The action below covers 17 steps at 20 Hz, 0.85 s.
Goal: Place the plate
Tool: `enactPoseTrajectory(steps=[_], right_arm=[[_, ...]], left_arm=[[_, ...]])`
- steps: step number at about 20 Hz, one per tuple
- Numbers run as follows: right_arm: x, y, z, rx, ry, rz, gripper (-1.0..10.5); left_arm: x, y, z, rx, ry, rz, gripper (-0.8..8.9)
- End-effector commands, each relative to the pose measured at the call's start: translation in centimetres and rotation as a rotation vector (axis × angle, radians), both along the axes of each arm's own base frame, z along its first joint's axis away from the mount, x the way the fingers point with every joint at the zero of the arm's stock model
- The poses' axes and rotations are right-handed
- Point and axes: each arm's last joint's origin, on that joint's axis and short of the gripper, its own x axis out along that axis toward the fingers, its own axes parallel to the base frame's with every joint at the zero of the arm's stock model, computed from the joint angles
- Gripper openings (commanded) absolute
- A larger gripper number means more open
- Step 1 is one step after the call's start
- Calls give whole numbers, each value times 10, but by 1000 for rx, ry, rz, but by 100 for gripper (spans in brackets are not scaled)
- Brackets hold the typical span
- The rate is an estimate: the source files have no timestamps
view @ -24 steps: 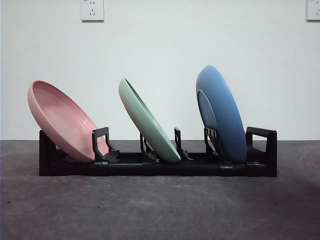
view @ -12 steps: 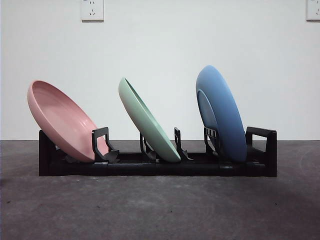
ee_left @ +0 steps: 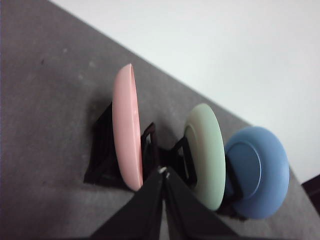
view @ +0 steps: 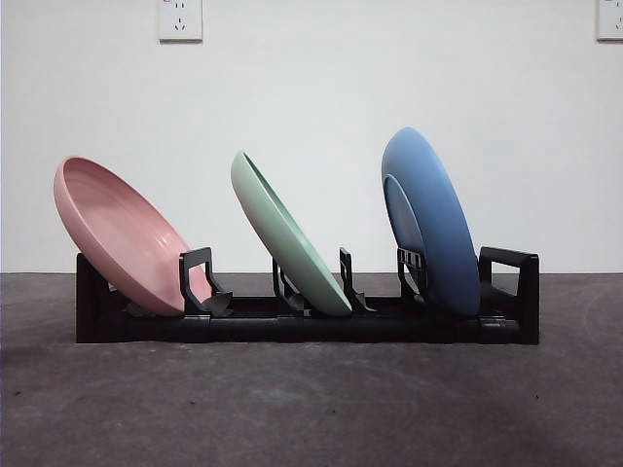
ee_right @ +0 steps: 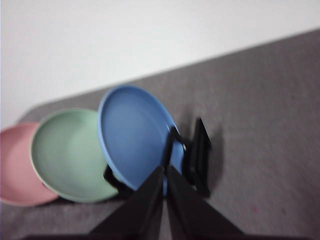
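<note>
Three plates stand tilted in a black rack (view: 302, 321): a pink plate (view: 122, 233) at the left end, a green plate (view: 287, 233) in the middle and a blue plate (view: 433, 219) at the right end. Neither arm shows in the front view. In the left wrist view, my left gripper (ee_left: 163, 172) is shut and empty, raised away from the pink plate (ee_left: 126, 127) at its end of the rack. My right gripper (ee_right: 164, 170) is also shut and empty, and in the right wrist view it sits back from the blue plate (ee_right: 132, 132).
The rack stands on a dark grey table (view: 311, 409) in front of a white wall with two sockets (view: 180, 19). Bare table lies on both sides of the rack and in front of it.
</note>
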Motion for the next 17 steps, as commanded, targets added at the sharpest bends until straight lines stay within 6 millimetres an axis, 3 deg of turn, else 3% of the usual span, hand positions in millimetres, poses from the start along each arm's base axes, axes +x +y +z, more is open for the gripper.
enactPoseTrajectory(steps=[1, 8, 17], right_arm=[[2, 0, 14, -39, 87, 15, 12], [10, 2, 34, -116, 239, 43, 12], [25, 4, 40, -255, 382, 112, 12]], left_arm=[[-3, 0, 22, 79, 28, -29, 11], [3, 0, 48, 152, 201, -52, 11], [18, 4, 55, 414, 347, -17, 10]])
